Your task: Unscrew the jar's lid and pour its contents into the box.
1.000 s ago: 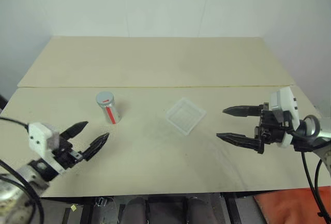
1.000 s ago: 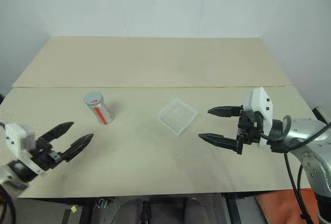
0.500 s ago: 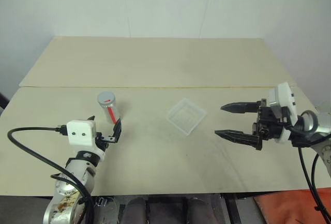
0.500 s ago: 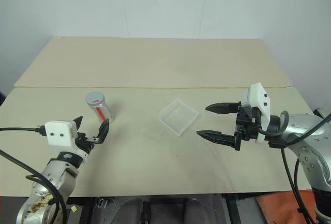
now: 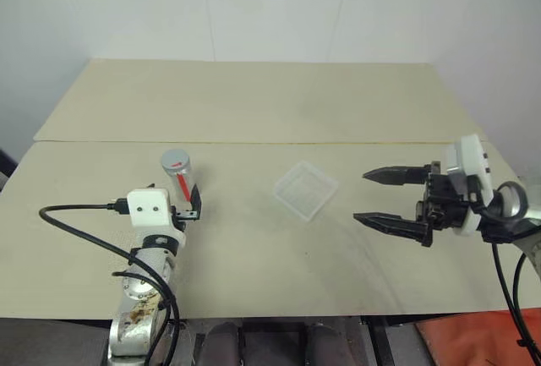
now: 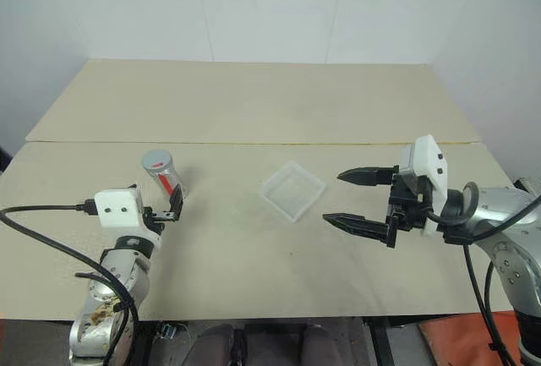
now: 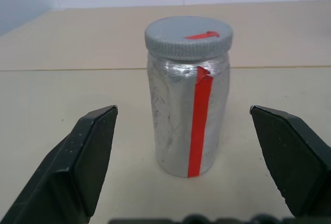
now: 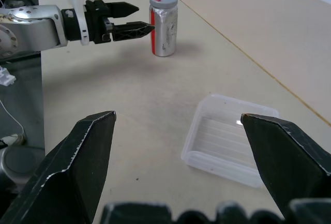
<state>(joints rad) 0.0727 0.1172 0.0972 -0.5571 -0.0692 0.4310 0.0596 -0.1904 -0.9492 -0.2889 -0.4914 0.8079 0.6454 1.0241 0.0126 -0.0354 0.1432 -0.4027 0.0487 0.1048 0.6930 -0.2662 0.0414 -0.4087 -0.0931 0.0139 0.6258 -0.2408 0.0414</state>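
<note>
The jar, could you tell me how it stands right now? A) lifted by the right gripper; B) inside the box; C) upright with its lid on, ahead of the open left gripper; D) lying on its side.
C: the jar stands upright on the table, lid on, just beyond the open left gripper.

L arm: silver-grey tubular forearm w/ rusty-brown scuffs near its base, black cable looping out toward 9 o'clock and back, white boxy wrist block w/ two small dark screw dots on top. L gripper: two black wedge fingers, matte, tapering to blunt tips. R arm: grey rounded shell, black cables trailing toward 5 o'clock, white wrist block. R gripper: long black pointed fingers on a black mount.
</note>
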